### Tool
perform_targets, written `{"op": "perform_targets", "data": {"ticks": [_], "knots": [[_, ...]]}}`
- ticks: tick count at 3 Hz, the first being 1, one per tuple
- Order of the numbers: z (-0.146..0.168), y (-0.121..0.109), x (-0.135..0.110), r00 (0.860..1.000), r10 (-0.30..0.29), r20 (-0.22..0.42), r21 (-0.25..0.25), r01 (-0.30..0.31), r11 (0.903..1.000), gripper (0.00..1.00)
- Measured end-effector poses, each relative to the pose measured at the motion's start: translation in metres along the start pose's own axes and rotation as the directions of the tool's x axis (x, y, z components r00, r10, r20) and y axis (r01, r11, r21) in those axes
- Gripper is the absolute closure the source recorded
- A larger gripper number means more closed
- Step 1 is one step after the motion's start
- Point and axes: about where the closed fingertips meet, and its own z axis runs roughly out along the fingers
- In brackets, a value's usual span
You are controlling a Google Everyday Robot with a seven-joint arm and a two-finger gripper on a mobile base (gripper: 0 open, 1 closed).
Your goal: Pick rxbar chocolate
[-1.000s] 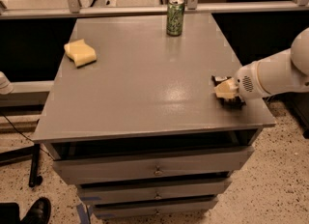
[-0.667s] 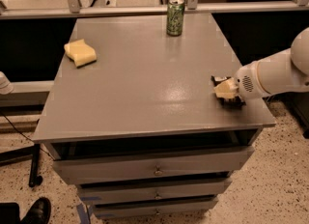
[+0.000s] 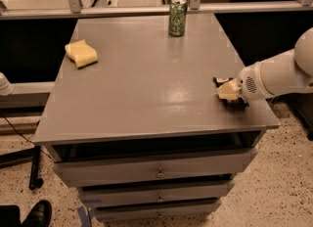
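**Nothing moved: my pincer holds low over the black bar**

Nothing has shifted since a second ago. My pincer (image 3: 229,91) sits in the same spot at the right side of the grey flat-topped metal cabinet (image 3: 146,99), close to its front corner. My white rounded arm (image 3: 279,74) reaches in from the right, as before.

The thin black-wrapped rxbar chocolate (image 3: 234,102) lies flat on the cabinet top directly under my pincer. Its dark ends show beyond the pale tip, one toward the back and one toward the front edge. My pincer is down at the bar and shut, but I cannot tell whether it has hold of the wrapper.

The green drink can (image 3: 177,17) stands upright near the back edge of the top, well apart from me. The yellow rectangular sponge (image 3: 81,54) rests near the back left corner, also well apart. Below the top are grey drawers (image 3: 156,172) with small handles, stacked one under another. A black shoe (image 3: 36,214) shows on the speckled floor at the lower left.
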Motion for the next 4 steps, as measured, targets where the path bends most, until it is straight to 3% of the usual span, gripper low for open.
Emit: {"op": "perform_targets", "data": {"ticks": [4], "knots": [[-0.001, 0.0004, -0.001, 1.0, -0.001, 0.0, 0.0, 0.001, 1.0, 1.0]]}}
